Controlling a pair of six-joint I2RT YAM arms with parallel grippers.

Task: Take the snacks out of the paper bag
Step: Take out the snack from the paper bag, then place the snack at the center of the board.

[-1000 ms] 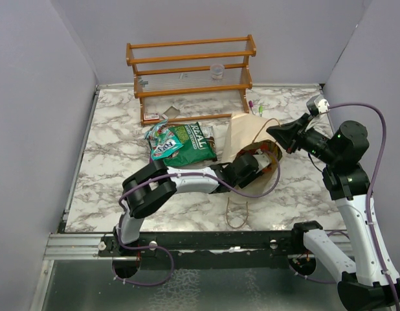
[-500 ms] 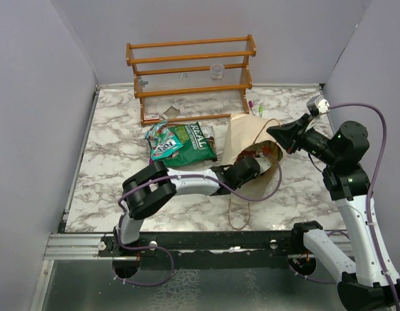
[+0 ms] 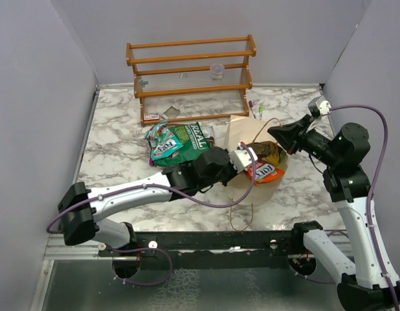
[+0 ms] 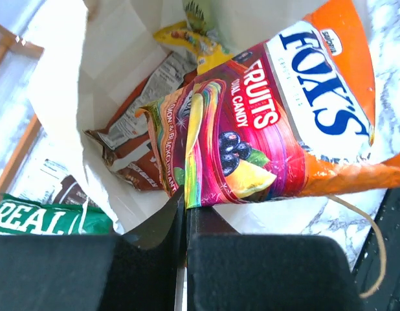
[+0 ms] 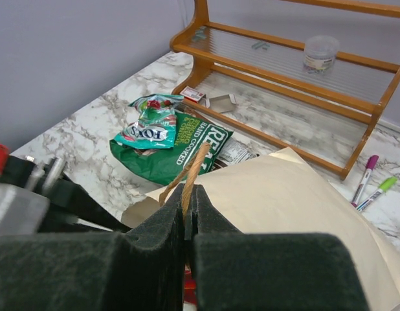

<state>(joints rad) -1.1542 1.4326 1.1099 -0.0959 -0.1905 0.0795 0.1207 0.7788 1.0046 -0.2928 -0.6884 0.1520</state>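
The orange-red snack packet (image 4: 297,123) is gripped at its lower edge by the left fingers (image 4: 197,220), which are pressed together on the foil. It is held right at the mouth of the paper bag (image 3: 242,133), partly out over the rim. Deeper inside, a brown packet (image 4: 132,139) and a yellow packet (image 4: 187,37) are glimpsed against the pale inner wall. The bag is laid on its side on the marble tabletop (image 3: 116,149), with its mouth turned toward the arms. One tan loop handle (image 5: 195,162) is clamped between the right fingers (image 5: 177,217), which are closed tight on it and held above the bag's upper edge. Just left of the bag, a dark green packet (image 3: 195,142) is spread flat on the tabletop, and a light green packet (image 3: 162,144) is draped partly over its left side. Behind them, a wooden slatted rack (image 3: 190,71) is set against the back wall, and two pens (image 3: 255,109) are spotted by its right foot.
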